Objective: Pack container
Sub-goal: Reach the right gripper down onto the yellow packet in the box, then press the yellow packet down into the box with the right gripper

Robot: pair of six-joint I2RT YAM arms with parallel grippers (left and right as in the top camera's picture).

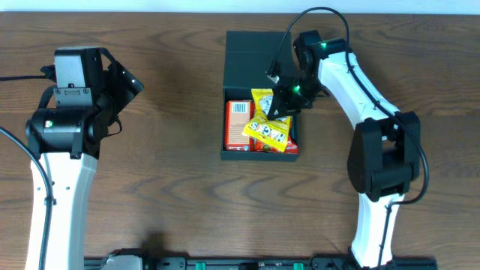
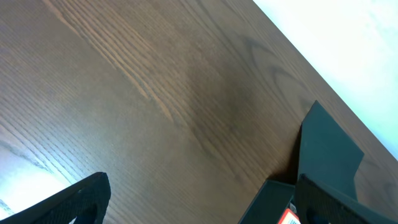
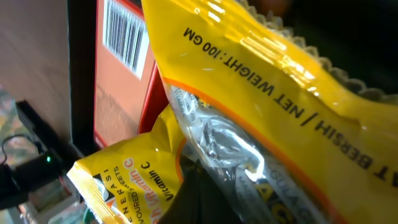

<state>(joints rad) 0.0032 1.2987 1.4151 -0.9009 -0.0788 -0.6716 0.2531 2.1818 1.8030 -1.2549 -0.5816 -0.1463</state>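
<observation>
Right jaws tight on yellow packet [image 1: 268, 124] above container [image 1: 251, 52], arm [image 1: 352, 75] outstretched; left jaws wide apart.

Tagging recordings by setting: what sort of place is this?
Probably a robotics lab bench: a left arm and right arm standing at a wood-grain table, with a dark box of packaged goods.

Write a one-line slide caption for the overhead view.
Right gripper grips a yellow packet at the open box, beside an orange carton; left gripper open, apart.
</observation>
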